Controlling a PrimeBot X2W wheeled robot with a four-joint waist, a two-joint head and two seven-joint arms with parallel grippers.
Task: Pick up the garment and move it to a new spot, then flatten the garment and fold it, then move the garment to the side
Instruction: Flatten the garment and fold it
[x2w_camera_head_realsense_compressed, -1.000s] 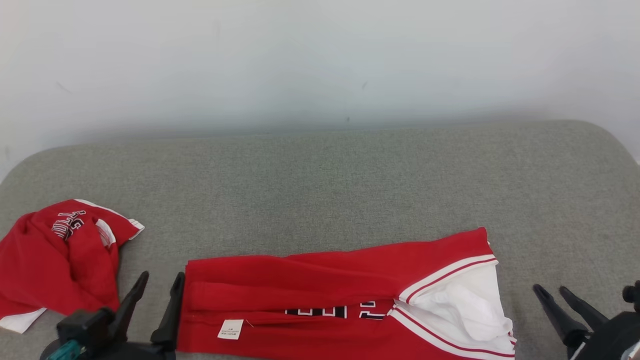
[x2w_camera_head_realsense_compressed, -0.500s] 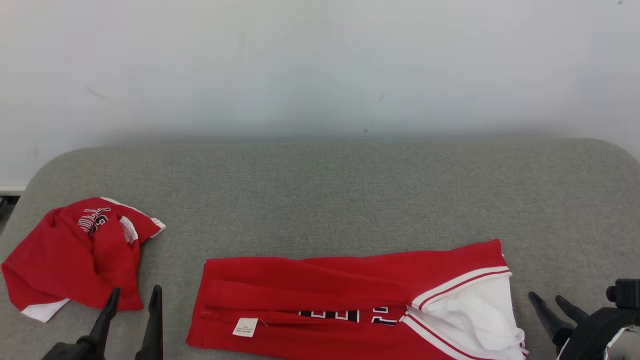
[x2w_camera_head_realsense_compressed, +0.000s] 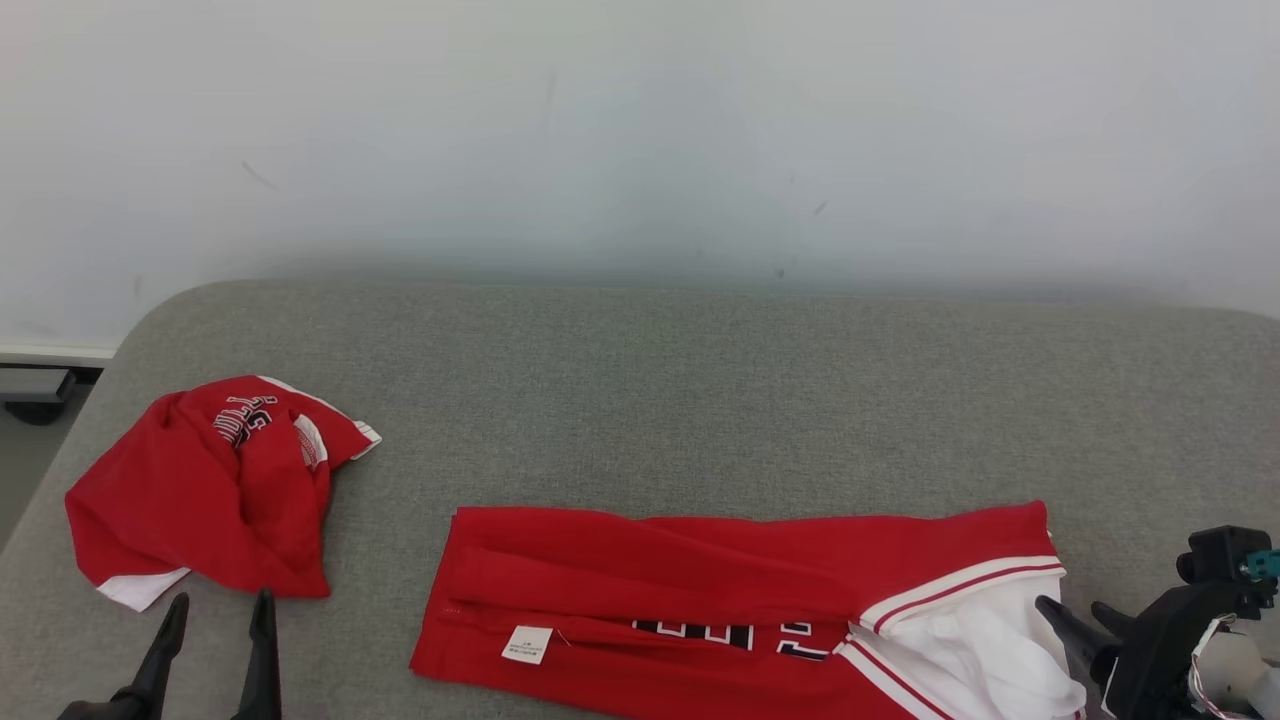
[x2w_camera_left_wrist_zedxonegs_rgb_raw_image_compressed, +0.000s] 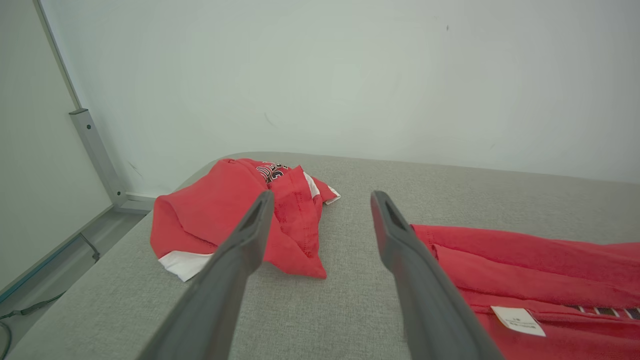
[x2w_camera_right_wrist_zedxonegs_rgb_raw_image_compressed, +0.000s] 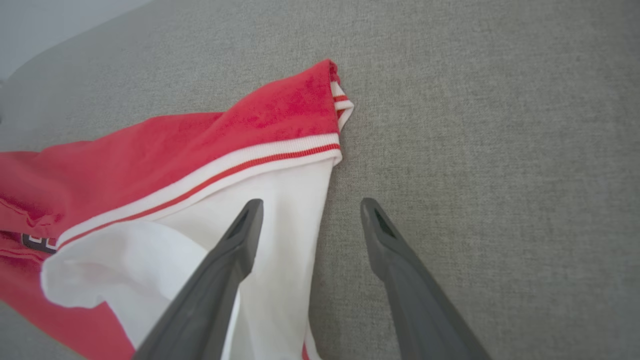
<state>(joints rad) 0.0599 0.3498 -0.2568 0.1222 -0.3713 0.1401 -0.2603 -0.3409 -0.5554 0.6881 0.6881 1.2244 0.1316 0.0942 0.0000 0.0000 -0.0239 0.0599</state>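
Grey cushion (x2w_camera_head_realsense_compressed: 700, 380) carries everything. Both jaws stand apart and empty: the left gripper (x2w_camera_head_realsense_compressed: 220, 600) just before the crumpled red garment (x2w_camera_head_realsense_compressed: 200, 490), the right gripper (x2w_camera_head_realsense_compressed: 1070, 605) at the folded garment's (x2w_camera_head_realsense_compressed: 700, 570) white end. Its lettering is half buried in a fold, its near edge cut off, its label (x2w_camera_head_realsense_compressed: 527, 645) unreadable.

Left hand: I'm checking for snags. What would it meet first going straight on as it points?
Left hand probably meets crumpled jersey; depth unclear.
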